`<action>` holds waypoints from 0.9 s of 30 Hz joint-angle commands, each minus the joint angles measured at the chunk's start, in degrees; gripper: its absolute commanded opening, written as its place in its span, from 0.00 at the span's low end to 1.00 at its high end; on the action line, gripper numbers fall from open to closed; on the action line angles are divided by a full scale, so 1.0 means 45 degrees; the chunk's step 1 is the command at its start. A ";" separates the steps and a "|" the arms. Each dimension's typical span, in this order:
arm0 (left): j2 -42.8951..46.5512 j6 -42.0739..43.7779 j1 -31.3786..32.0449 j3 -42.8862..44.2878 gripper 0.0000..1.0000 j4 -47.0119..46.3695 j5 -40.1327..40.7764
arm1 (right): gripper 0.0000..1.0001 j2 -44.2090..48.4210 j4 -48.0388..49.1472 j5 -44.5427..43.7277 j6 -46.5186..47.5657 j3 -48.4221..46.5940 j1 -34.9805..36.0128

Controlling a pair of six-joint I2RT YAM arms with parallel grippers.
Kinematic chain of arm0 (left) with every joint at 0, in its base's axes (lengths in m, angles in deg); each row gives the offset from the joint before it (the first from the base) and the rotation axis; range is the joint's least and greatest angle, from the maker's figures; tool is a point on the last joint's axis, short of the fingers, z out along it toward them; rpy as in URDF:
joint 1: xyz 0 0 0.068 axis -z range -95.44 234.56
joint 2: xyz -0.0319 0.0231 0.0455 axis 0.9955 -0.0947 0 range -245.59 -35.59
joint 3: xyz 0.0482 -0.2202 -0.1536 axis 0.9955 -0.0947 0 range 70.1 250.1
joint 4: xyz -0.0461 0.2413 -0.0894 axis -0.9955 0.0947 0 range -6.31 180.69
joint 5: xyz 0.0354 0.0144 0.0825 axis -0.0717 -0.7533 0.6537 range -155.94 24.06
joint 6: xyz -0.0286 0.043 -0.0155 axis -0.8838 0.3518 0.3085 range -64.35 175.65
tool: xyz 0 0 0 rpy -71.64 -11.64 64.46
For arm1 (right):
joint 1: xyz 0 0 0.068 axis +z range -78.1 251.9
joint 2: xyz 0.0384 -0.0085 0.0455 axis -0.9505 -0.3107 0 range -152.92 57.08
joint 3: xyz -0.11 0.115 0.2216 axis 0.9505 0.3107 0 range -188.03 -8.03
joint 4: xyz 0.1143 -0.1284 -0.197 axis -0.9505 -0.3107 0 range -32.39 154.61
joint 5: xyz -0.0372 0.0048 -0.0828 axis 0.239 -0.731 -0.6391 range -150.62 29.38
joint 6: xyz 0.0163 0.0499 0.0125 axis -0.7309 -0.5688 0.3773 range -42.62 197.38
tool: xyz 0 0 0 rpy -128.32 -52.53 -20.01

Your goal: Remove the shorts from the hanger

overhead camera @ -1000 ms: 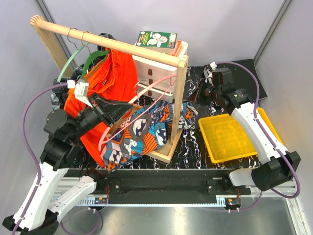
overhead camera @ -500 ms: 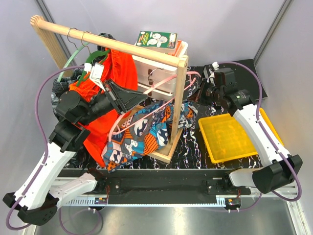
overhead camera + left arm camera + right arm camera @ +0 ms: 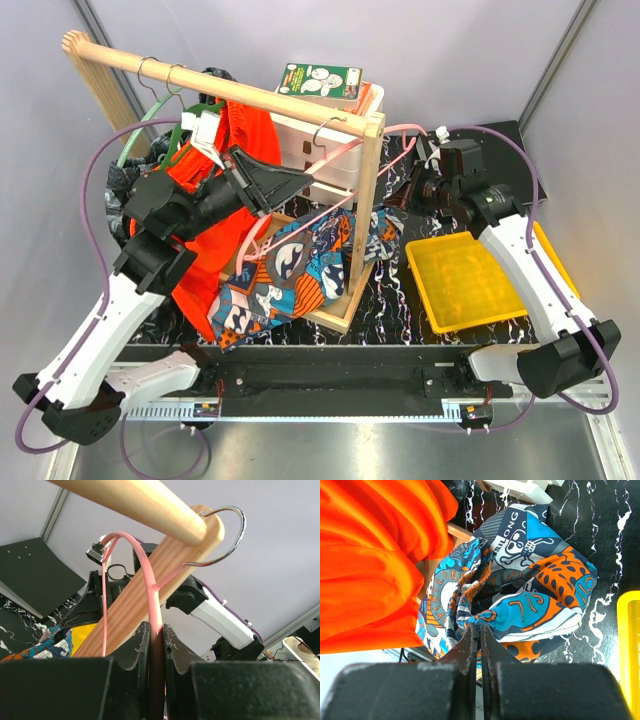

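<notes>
Left gripper [image 3: 156, 630] is clamping down hard on the pink hanger [image 3: 154, 605], with the jaws pinched narrow around its thin bar and no daylight showing. Just above those fingers, the hanger's metal hook [image 3: 243, 527] is curling over the wooden rail, close to where the wooden post is meeting it.

Over on the other side, the right gripper [image 3: 476, 629] is reaching in low, its fingers drawn together on a bunched fold of the patterned shorts [image 3: 530, 595]. The cloth is gathering into creases right at the tips. From there, the blue, orange and white garment is spreading away from the fingers in a loose heap, partly over the black marbled table [image 3: 605, 540] and partly against the foot of the rack.

Beside it, the orange shorts [image 3: 370, 565] are hanging in a broad sheet, touching the patterned pair along one edge. From above, the patterned shorts are sitting below the left gripper and between the two arms. Whether any part is clinging to the pink hanger, I cannot tell. The yellow tray [image 3: 465, 280] is sitting off to the right, near the right arm.
</notes>
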 commanded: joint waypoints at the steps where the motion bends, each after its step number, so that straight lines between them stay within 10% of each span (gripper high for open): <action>1: -0.0410 -0.0389 0.0205 0.0814 0.00 -0.1152 0.0451 | 0.00 0.0656 0.0092 -0.0101 -0.0027 -0.0404 -0.0097; 27: -0.1387 0.0002 0.1455 0.0658 0.00 -0.1132 0.1330 | 0.00 0.0969 -0.0123 -0.0179 -0.0183 -0.0404 -0.0097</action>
